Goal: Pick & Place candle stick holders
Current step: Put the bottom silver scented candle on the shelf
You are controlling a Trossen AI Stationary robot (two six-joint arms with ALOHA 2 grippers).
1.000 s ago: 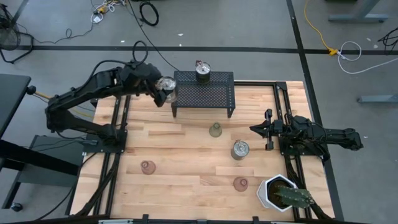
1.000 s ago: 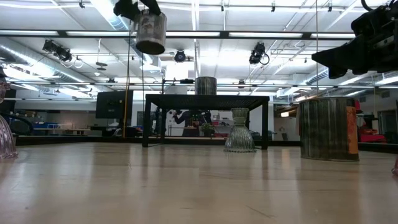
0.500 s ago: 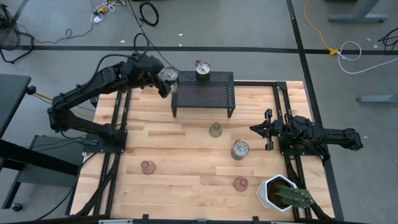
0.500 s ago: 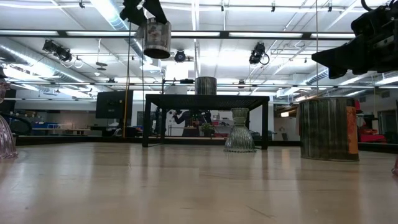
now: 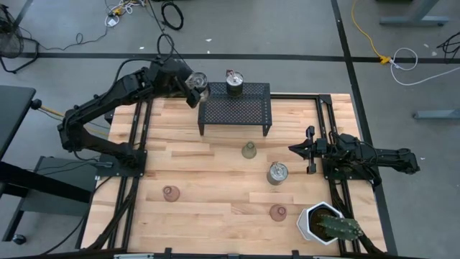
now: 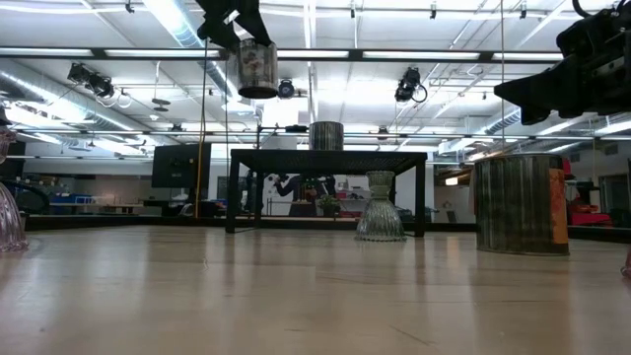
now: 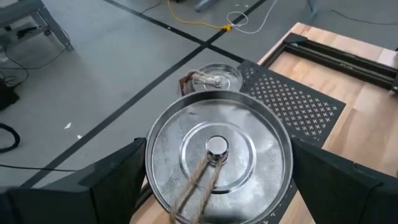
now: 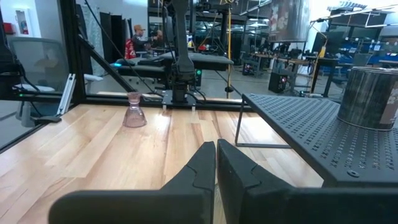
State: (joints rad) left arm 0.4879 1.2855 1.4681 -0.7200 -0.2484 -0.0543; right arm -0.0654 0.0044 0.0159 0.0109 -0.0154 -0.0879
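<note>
My left gripper (image 5: 195,83) carries a silvery can-like candle stick holder (image 7: 217,155) in the air, beside the far left corner of the black mesh rack (image 5: 235,108). The low view shows this holder (image 6: 257,67) well above the rack top. A second silvery holder (image 5: 234,83) stands on the rack's far edge. On the table stand a third silvery one (image 5: 277,173), an olive-green glass cup (image 5: 249,150) and two pink cups (image 5: 170,193) (image 5: 278,212). At the table's right side my right gripper (image 5: 293,149) rests shut and level, holding nothing. My left gripper pinches the silvery holder by its round side wall (image 7: 152,171), one finger (image 7: 118,171) on each side. The fingers come slanting down from the table's left. The holder stays upright, lid and wick on top, lifted clear of table and rack.
A white hexagonal pot with a cactus (image 5: 327,224) stands at the near right corner. Black rails (image 5: 136,137) run along the table's left and right sides. The olive-green glass cup stands between the rack and the near edge.
My left gripper has carried the silvery holder toward the table's far edge and a little to the right, alongside the rack's far left corner. The holder has stayed upright and high in the air, still held.
</note>
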